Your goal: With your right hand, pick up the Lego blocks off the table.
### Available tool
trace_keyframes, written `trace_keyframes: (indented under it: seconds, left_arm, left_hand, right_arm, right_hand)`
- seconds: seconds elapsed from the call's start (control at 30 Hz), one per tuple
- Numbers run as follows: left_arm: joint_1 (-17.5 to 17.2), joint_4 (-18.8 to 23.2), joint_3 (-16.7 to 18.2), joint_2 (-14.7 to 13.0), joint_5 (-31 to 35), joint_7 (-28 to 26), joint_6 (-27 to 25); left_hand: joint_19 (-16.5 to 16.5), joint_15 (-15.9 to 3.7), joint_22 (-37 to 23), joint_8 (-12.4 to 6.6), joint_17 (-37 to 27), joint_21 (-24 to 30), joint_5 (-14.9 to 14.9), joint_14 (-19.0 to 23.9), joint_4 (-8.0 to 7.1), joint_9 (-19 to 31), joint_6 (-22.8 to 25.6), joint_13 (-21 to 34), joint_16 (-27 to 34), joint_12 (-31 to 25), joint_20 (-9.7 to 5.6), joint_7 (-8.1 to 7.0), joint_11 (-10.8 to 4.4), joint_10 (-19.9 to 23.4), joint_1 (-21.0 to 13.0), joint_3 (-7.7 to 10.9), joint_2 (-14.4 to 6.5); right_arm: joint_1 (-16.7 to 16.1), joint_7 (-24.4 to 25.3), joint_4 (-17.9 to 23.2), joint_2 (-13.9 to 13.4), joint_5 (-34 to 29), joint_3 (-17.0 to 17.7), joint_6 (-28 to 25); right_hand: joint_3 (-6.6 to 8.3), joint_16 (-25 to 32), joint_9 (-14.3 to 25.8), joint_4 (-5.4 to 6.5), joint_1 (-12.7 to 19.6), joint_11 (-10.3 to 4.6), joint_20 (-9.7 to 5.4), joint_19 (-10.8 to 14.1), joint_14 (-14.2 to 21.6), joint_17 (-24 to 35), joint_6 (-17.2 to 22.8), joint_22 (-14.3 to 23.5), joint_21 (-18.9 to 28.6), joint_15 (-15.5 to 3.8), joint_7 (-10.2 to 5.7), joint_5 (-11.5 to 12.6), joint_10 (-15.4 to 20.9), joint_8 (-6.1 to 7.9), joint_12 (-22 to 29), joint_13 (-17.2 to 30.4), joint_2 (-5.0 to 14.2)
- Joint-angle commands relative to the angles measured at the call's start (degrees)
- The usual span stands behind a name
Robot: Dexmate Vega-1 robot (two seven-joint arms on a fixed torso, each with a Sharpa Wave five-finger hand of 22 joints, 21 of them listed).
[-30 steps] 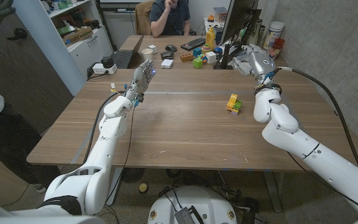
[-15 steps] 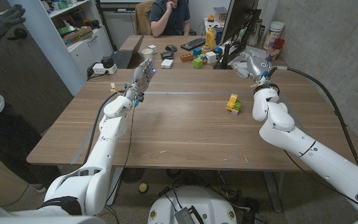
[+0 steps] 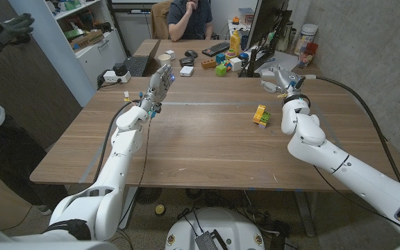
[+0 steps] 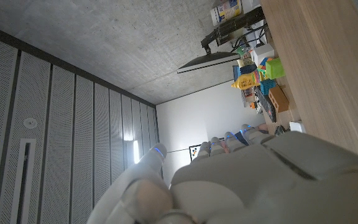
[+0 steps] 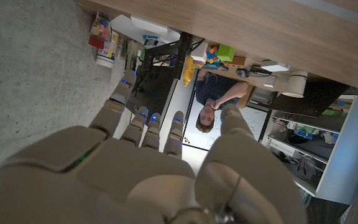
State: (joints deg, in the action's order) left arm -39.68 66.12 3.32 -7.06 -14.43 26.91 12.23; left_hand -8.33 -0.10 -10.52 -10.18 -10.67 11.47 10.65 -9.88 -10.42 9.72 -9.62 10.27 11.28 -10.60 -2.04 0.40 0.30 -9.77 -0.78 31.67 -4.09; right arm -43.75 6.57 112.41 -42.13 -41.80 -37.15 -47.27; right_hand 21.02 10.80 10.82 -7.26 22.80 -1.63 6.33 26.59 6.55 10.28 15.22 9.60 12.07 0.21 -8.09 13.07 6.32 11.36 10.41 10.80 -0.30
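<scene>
Near edge of the surface (image 3: 186,167): bare wood. Farther in, the blocks (image 3: 260,114), a small yellow and green stack, right of the middle, with nothing touching it. Not picked up yet.

Could go wrong: might knock the blocks over or push them away, since the stack is small and light and would slide on smooth wood. Might close too early and grab only air, because the right hand (image 3: 278,75) sits well past the blocks and has to come back toward them. Might bump the clutter just behind the hand on the way.

Right arm reaching in from the bottom right corner, elbow bent, right hand up off the wood, beyond the blocks, by the monitor (image 3: 266,24). Fingers apart and stretched out, holding nothing.

Left hand (image 3: 160,85) up in the air too, left of the middle, fingers straight and close side by side, holding nothing.

Far off: toys and a keyboard (image 3: 215,48), then a person (image 3: 189,17) sitting.
</scene>
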Motion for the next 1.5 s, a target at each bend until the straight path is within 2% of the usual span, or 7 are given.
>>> trace_keyframes:
  seconds: [0.03, 0.37, 0.67, 1.03, 1.5]
  left_arm:
    - [-0.14, 0.57, -0.33, -0.13, 0.16, -0.40, -0.22]
    - [-0.50, 1.23, -0.35, -0.29, 0.14, -0.67, -0.47]
    - [-1.11, 2.38, -0.56, -0.58, 0.41, -1.21, -0.65]
    - [-1.16, 2.62, -0.68, -0.77, 0.19, -1.00, -0.72]
    - [-0.73, 1.90, -0.82, -0.73, 0.08, -0.78, -0.24]
  left_hand:
    - [-0.35, 0.33, -0.23, -0.22, -0.04, 0.27, 0.18, -9.94, 0.11, 0.31, -4.22, 0.21, 0.18, -0.24, 0.26, 0.09, 0.19, -8.32, 0.64, -0.31, -3.31]
    - [-0.37, 0.32, -0.23, -0.23, -0.03, 0.27, 0.21, -9.94, 0.10, 0.31, -4.18, 0.21, 0.18, -0.24, 0.30, 0.16, 0.19, -8.32, 0.64, -0.49, -3.32]
    - [-0.36, 0.31, -0.23, -0.23, -0.01, 0.28, 0.24, -9.96, 0.10, 0.31, -4.19, 0.21, 0.18, -0.24, 0.29, 0.14, 0.23, -8.30, 0.64, -0.67, -3.34]
    - [-0.38, 0.33, -0.22, -0.23, 0.00, 0.29, 0.28, -9.96, 0.10, 0.31, -4.18, 0.20, 0.18, -0.24, 0.31, 0.14, 0.27, -8.29, 0.63, -0.88, -3.39]
    - [-0.35, 0.34, -0.22, -0.25, 0.02, 0.31, 0.32, -9.96, 0.10, 0.31, -4.09, 0.20, 0.18, -0.26, 0.36, 0.14, 0.29, -8.24, 0.61, -1.15, -3.45]
  right_arm:
    - [1.33, -3.55, -0.47, -0.53, 0.23, -1.97, -2.41]
    - [3.30, -7.28, -0.83, -0.86, 0.01, -4.49, -3.59]
    - [4.77, -10.85, -1.15, -1.18, -0.14, -6.53, -4.64]
    - [6.04, -14.34, -1.27, -1.73, 0.05, -8.35, -5.02]
    - [8.71, -20.14, -2.48, -2.42, -0.38, -11.19, -4.98]
  right_hand:
    - [-0.32, 0.41, 0.07, -0.08, 0.87, -0.18, -0.63, 1.02, 0.65, 0.15, 0.10, 0.16, -0.04, 0.05, -0.32, 0.38, -0.29, -0.30, 0.38, 0.10, -0.28]
    - [-0.81, 0.51, 0.10, -0.40, 1.34, -0.34, -1.51, 1.47, 1.07, 0.12, 0.41, 0.15, -0.16, 0.19, -0.77, 0.59, -0.33, -0.19, 0.47, 0.11, -0.84]
    - [-1.33, 0.56, 0.10, -0.74, 1.75, -0.71, -1.72, 1.55, 1.45, 0.09, 0.91, 0.14, -0.36, 0.14, -1.17, 0.84, -0.28, -0.05, 0.56, 0.11, -1.70]
    - [-1.78, 0.66, 0.16, -1.25, 3.21, -0.81, -1.80, 4.22, 2.28, 0.04, 0.56, 0.16, 0.22, -0.37, -1.13, 1.56, -0.22, -0.24, 0.65, 0.13, -2.39]
    - [-2.19, 0.36, 0.23, -1.47, 4.68, -1.06, -2.35, 4.43, 1.89, 0.08, -0.97, 0.18, -0.19, -0.63, -1.36, 2.26, -1.18, -0.70, 0.39, 0.15, -2.74]
